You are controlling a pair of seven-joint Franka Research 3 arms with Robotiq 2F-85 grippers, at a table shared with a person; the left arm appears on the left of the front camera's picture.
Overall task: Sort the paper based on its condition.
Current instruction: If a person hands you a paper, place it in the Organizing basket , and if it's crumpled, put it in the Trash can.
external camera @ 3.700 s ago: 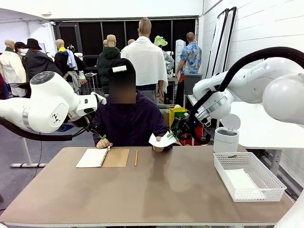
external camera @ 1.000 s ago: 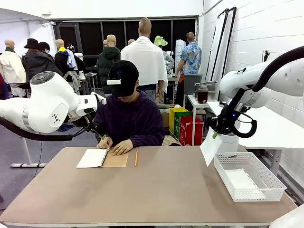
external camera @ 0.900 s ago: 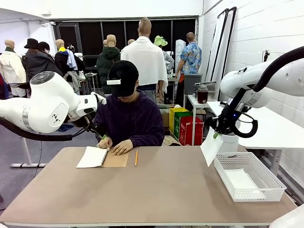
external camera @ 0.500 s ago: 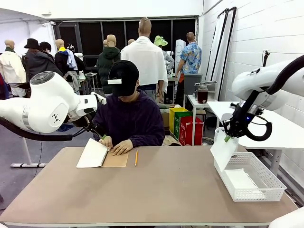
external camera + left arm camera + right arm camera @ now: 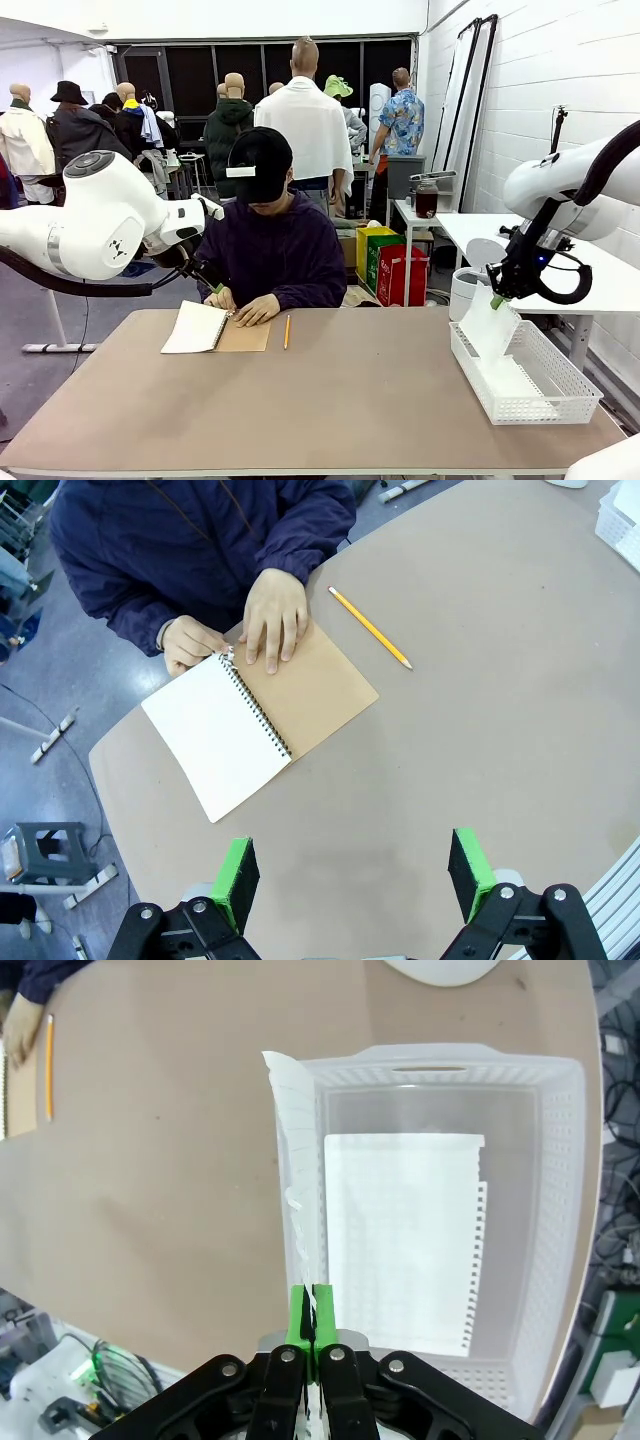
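The right gripper [image 5: 496, 300] hangs over the white mesh basket [image 5: 560, 405] at the table's [image 5: 330, 410] right edge, fingers pinched together on the top edge of a sheet of paper [image 5: 487, 328] that dangles above the basket's left rim. A second sheet [image 5: 400, 1240] lies flat inside. The left gripper [image 5: 352, 875] hovers above the table's left part, fingers spread apart with nothing between them, over the open notebook [image 5: 255, 725] under a person's hands [image 5: 275, 618]; the pencil [image 5: 370, 628] lies beside it.
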